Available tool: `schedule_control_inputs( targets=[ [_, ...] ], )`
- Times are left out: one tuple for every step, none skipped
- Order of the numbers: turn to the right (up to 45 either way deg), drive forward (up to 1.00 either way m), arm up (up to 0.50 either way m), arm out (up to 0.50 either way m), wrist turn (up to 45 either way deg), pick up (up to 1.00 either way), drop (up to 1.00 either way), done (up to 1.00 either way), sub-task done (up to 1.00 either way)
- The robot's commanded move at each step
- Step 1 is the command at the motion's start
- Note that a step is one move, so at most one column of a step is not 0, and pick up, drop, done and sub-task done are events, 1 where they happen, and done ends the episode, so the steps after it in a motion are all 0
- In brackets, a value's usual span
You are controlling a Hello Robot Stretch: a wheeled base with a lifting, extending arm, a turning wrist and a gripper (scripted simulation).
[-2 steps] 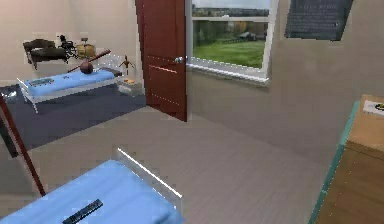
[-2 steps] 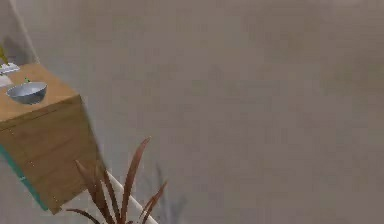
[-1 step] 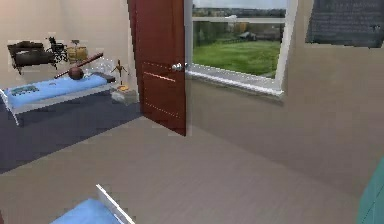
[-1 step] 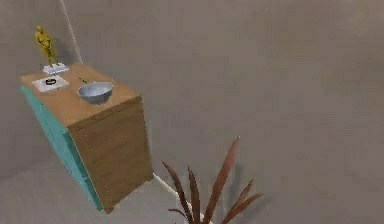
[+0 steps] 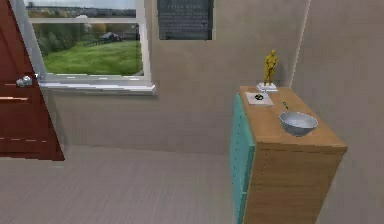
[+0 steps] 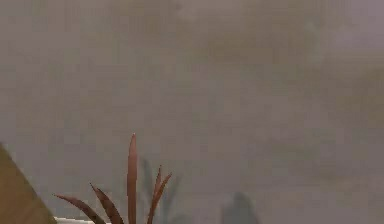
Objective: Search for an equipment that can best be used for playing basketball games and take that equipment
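Wooden dresser [image 5: 300, 180] — round metal bowl [image 5: 298, 123], gold statuette [image 5: 270, 67].

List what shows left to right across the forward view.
dark red wooden door → white-framed window onto a green lawn → dark rectangular wall picture → wooden cabinet with teal front, and on its top: golden statuette → grey metal bowl.

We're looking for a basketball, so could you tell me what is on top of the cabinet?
A gold statuette, a grey bowl and a small white item. The cabinet hides its inside.
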Motion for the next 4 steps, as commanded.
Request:
schedule_control_inputs(
  targets=[
    [0.0,0.45,0.0,0.0,0.0,0.0,0.0,0.0,0.0],
    [9.0,0.0,0.0,0.0,0.0,0.0,0.0,0.0,0.0],
    [0.0,0.3,0.0,0.0,0.0,0.0,0.0,0.0,0.0],
    [-45.0,0.0,0.0,0.0,0.0,0.0,0.0,0.0,0.0]
  ],
)
